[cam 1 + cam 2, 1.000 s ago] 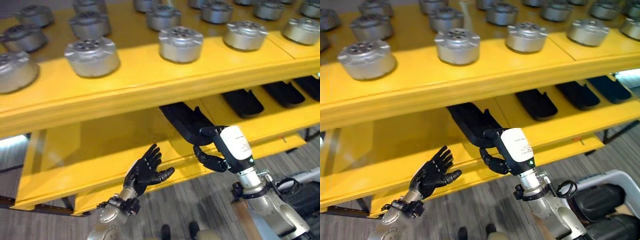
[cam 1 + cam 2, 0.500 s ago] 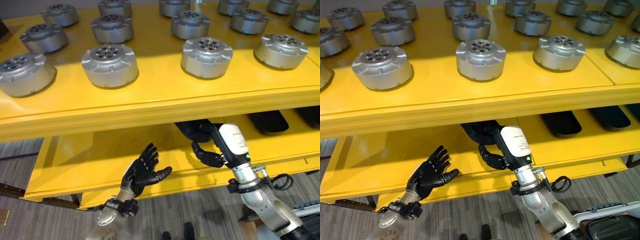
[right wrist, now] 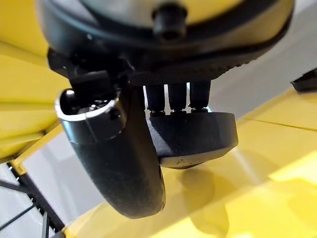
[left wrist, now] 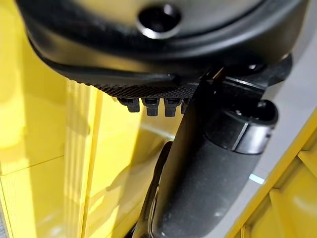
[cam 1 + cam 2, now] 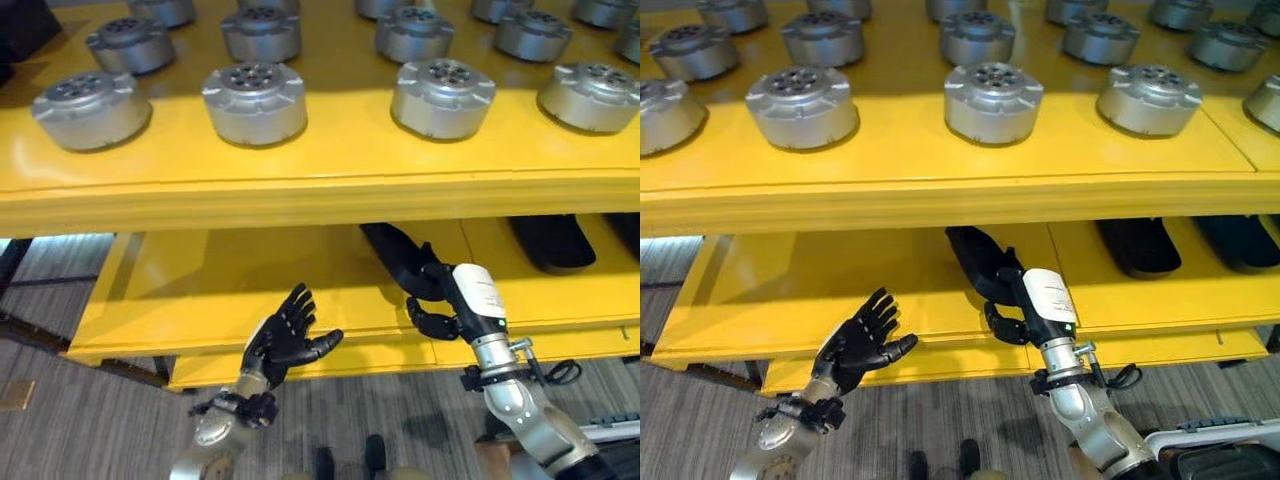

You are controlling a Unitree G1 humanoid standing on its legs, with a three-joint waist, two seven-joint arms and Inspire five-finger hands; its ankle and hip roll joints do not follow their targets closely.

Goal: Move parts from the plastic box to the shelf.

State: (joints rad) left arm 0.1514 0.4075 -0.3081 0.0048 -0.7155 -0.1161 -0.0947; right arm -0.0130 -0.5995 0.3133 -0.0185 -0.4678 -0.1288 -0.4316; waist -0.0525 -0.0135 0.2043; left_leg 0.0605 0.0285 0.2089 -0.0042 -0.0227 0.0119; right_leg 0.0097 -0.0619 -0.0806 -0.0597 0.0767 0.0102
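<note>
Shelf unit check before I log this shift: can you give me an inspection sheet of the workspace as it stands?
Surface: yellow shelf, upper and lower levels.
Job's things: black part on the lower level, held at its near end; more black parts to its right.
Clutter: round silver parts in rows on the upper level.
Hands: right hand curled on the black part; left hand open, palm up, holding nothing.
Cables: nothing seen.
Surroundings: grey floor.

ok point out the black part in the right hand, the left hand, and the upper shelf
black part (image 5: 975,255), right eye view, on its far end lying on the lower shelf
left hand (image 5: 285,343), left eye view, on the open palm
upper shelf (image 5: 330,190), left eye view, on its yellow front edge
</note>
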